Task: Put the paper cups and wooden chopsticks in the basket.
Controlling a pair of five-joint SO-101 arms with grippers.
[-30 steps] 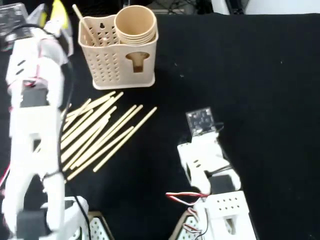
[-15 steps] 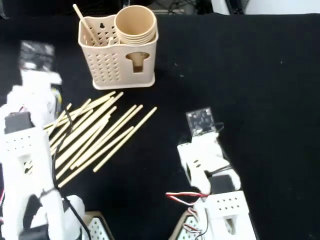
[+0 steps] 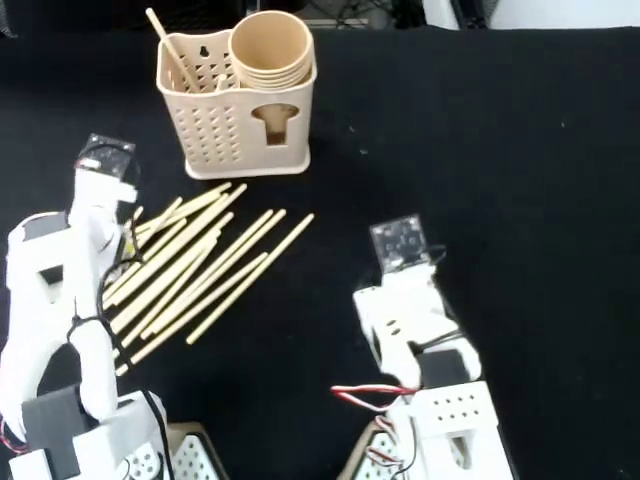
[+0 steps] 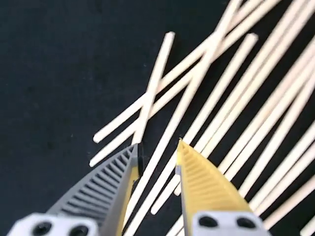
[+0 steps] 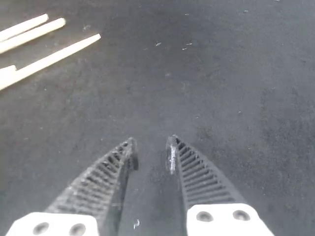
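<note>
A beige perforated basket (image 3: 236,130) stands at the back of the black table. It holds a stack of paper cups (image 3: 270,48) and one upright chopstick (image 3: 170,48). Several wooden chopsticks (image 3: 190,265) lie fanned out in front of it. My left arm (image 3: 60,270) is over the pile's left end. My left gripper (image 4: 157,146) is open just above the sticks, with chopsticks running between its grey and yellow fingers. My right gripper (image 5: 150,142) is open over bare cloth, nothing in it. A few chopstick tips (image 5: 49,37) lie off to its side.
The right arm (image 3: 405,310) sits low at the front middle, right of the chopstick pile. The black cloth (image 3: 520,180) to the right of the basket and the arm is bare.
My left arm has drawn back from beside the basket and come down over the left end of the chopstick pile. The right arm has not moved.
</note>
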